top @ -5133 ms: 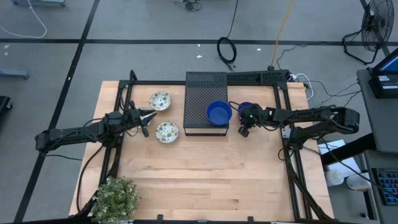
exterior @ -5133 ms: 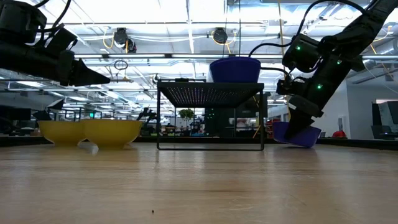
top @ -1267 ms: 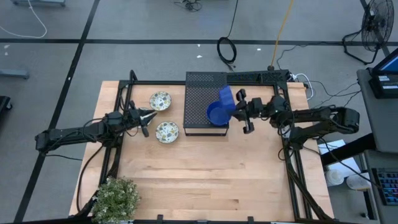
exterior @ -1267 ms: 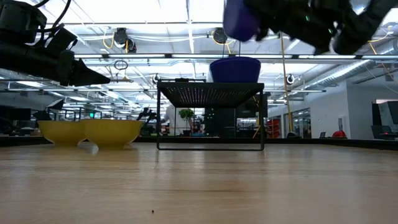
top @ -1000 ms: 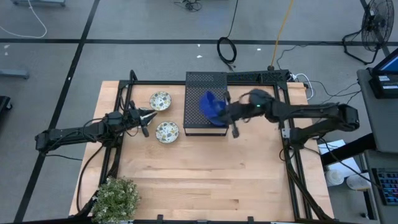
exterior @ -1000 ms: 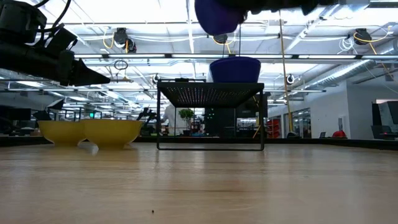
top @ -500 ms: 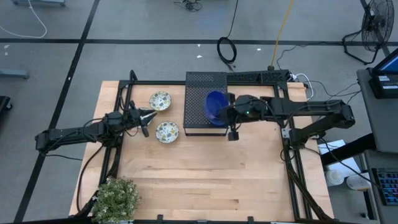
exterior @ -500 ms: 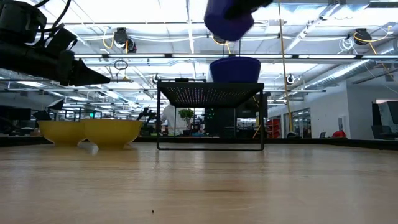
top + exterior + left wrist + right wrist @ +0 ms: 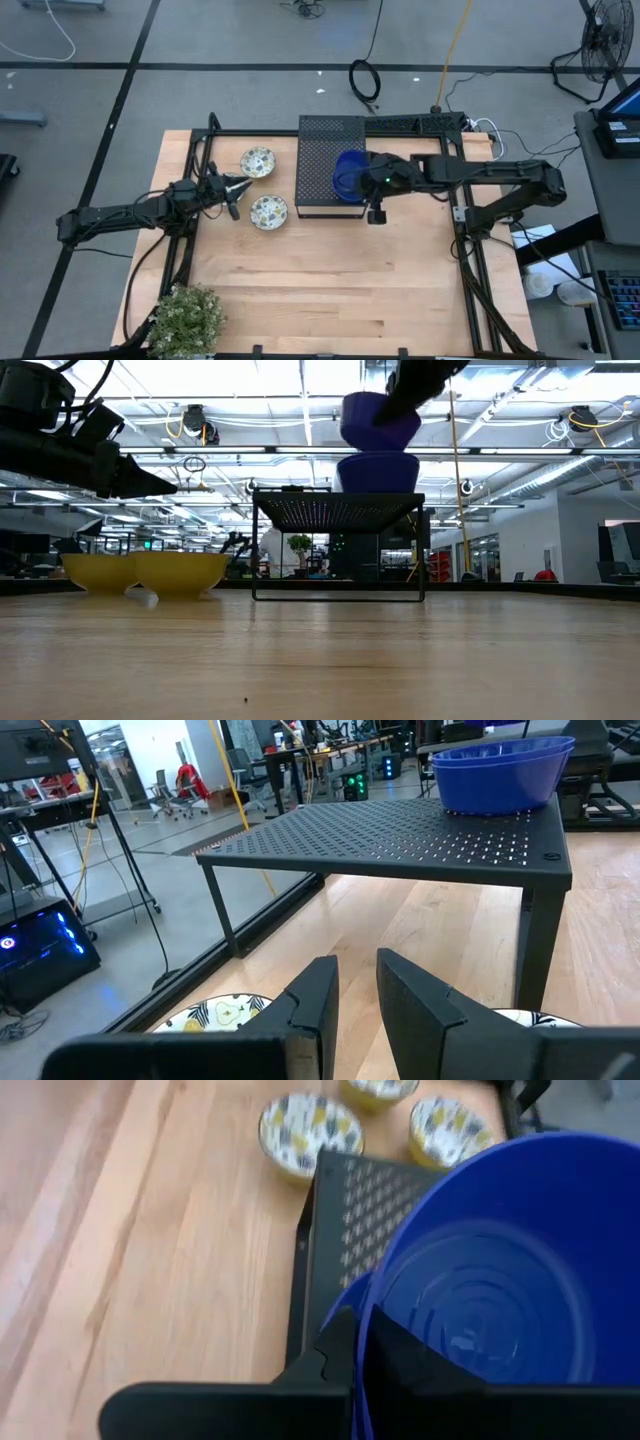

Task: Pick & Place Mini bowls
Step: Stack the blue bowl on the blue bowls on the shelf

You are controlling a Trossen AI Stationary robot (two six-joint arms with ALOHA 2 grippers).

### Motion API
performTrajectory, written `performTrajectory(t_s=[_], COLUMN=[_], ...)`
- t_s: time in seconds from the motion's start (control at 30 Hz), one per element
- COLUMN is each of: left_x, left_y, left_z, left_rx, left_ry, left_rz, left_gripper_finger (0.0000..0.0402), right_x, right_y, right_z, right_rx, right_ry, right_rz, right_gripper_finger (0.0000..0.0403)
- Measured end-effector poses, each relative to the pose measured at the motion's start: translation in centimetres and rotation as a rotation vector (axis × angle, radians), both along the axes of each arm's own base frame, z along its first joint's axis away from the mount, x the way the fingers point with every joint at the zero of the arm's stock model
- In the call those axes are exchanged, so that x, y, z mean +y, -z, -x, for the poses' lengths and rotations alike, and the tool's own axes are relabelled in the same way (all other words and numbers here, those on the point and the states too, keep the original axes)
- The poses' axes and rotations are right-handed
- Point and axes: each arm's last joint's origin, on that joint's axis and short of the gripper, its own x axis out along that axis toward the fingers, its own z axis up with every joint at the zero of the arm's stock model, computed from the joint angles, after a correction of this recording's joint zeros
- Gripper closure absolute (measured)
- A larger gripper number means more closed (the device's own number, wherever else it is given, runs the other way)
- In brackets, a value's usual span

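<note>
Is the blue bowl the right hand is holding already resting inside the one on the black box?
No, in the low view the held bowl hangs tilted above the bowl on the box, with a gap showing between them.

No legible text, labels, brands or nos. anywhere.

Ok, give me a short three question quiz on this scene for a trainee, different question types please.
1. True or false: the right gripper holds a blue mini bowl above the black perforated box.
2. What sits directly beneath the held bowl?
A. a floral mini bowl
B. another blue mini bowl
C. bare table
3. How many floral mini bowls stand near the left gripper?

Key: 1 true; 2 B; 3 three.
</note>
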Motion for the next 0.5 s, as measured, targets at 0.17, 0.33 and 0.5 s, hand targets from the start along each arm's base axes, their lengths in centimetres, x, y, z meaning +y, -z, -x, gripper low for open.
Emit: performTrajectory(t_s=[0.17,0.33,0.5], left_x=[0.0,0.0,0.0], left_y=[0.0,0.0,0.0], left_z=[0.0,0.0,0.0], left_rx=[0.000,0.000,0.000], left_ry=[0.000,0.000,0.000], left_rz=[0.000,0.000,0.000], left_gripper_finger=[0.0325,0.0325,0.0325], right_x=[-0.1,-0.1,-0.1], right_y=[1.1,2.5,2.7], right_z=[-0.9,-1.6,-1.6], right_rx=[0.035,0.086,0.100], right_ry=[0.000,0.001,0.014], right_rz=[-0.001,-0.004,-0.018], right_gripper_finger=[0.0403,0.0403,0.0403])
